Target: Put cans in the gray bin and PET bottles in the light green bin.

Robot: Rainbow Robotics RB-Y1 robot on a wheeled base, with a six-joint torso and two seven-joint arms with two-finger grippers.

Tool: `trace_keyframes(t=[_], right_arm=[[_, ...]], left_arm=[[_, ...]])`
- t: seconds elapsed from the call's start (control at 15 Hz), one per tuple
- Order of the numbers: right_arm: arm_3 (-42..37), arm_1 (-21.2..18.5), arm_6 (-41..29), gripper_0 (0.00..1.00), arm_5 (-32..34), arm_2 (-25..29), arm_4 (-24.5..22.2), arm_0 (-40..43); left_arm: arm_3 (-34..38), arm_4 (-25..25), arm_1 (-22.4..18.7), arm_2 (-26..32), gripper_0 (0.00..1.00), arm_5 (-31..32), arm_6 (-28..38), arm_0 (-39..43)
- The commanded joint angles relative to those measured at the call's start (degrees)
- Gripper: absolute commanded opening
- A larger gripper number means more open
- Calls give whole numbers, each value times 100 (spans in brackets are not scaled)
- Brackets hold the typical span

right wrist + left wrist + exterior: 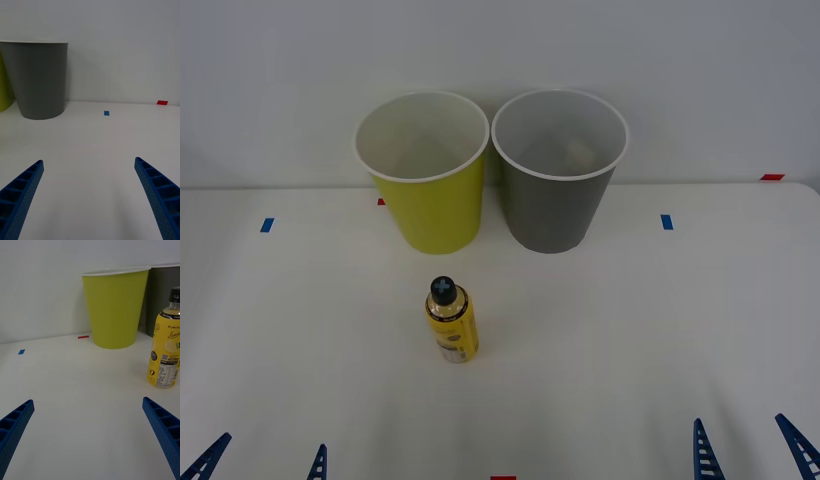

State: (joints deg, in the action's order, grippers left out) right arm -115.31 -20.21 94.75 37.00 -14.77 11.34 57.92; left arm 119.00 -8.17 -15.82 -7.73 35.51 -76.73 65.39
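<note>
Right now your bottle point(451, 321) stands upright on the white table point(630, 330), yellow label and black cap, just in front of the light green bin point(428, 178) and a little apart from it. The gray bin point(556, 172) sits beside the green one at the back of the table, their rims nearly touching; something pale lies inside it, too dim to name. Your left gripper point(264, 458) hovers low at the near left edge with its blue fingers point(162, 429) spread wide and nothing between them; the bottle is ahead of it, toward the right. Your right gripper point(750, 447) waits at the near right edge, fingers point(160, 195) likewise apart, facing the gray bin across bare tabletop.
</note>
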Motion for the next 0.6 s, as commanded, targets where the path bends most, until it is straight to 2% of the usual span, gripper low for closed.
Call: trace_keyframes(t=[0.07,0.6], right_arm=[[0,0,0,82,0,0,0,0],[0,0,0,82,0,0,0,0]], left_arm=[[0,0,0,0,100,0,0,0],[0,0,0,0,100,0,0,0]])
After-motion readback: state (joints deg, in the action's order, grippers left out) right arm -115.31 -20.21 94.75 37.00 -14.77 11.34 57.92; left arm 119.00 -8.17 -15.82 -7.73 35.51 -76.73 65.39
